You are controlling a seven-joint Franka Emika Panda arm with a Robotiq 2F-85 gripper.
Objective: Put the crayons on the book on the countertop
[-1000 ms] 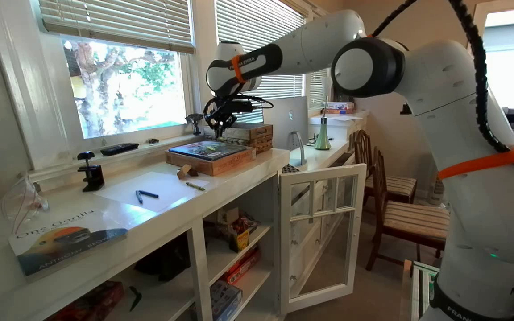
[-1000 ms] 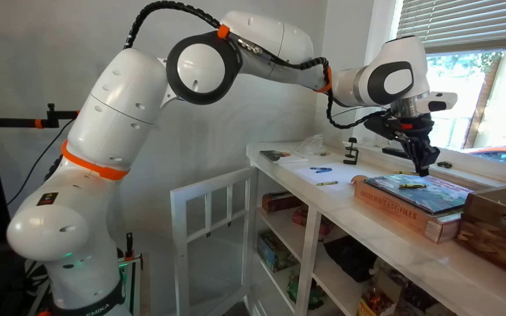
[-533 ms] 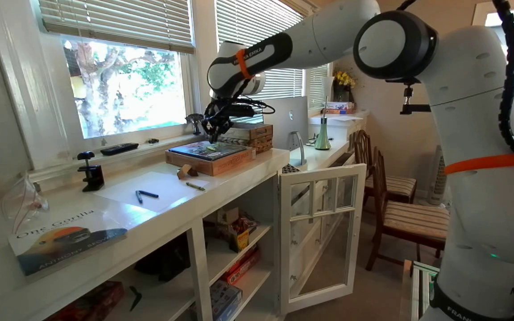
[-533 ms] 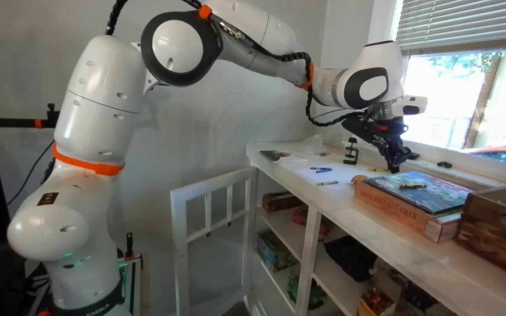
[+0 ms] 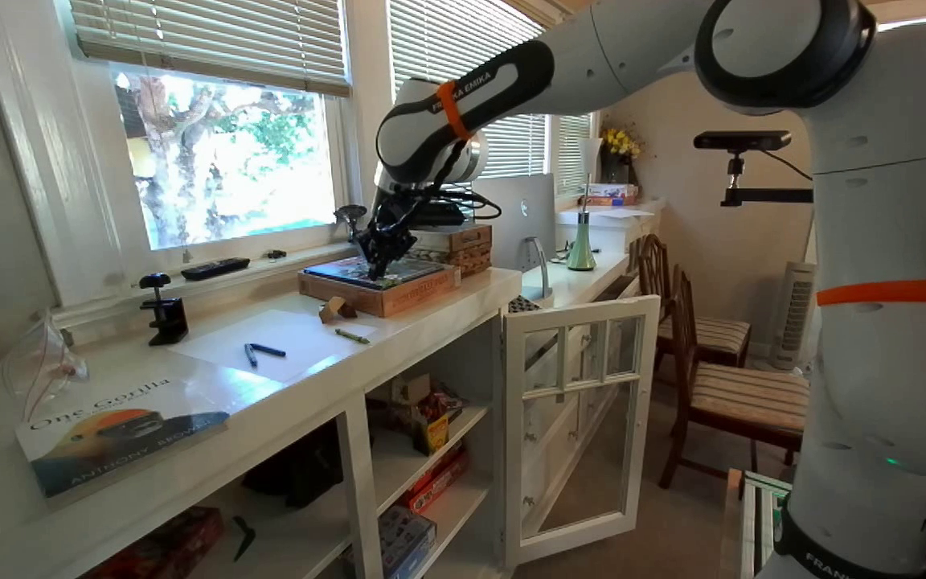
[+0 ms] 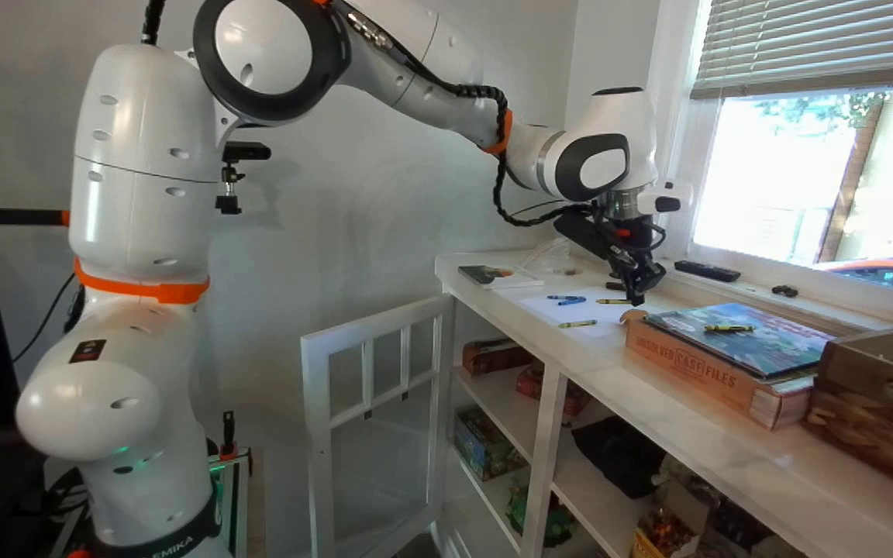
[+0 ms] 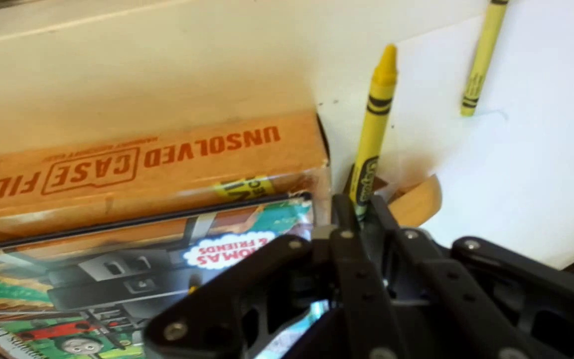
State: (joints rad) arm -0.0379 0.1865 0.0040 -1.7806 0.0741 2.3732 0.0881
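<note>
Pincer (image 7: 360, 205) pinches a yellow crayon (image 7: 375, 119) near the book (image 6: 780, 341); a second crayon (image 6: 729, 328) lies on it; a third crayon (image 6: 577, 324) and two blue crayons (image 6: 572, 301) rest on paper (image 5: 302, 331) on the table (image 6: 687, 418).

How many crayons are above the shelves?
5: a yellow crayon in the pincer; another crayon on the book; a third crayon, blue crayon and second blue crayon on the paper. More may be hidden.

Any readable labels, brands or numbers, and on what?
"UNSOLVED CASE FILES": orange box
"OMAS & FRIENDS", start unclear: train book
"One Gorilla": white book
"ANTHONY BROW", then glare: white book
"FRANKA EMIKA", partly covered: robot arm
"FRAN", "EMIKA", cropped: robot base
"Crayola": yellow crayon in end effector
Too small or blurred: remaining print on orange box, train book, shelf boxes.
</note>
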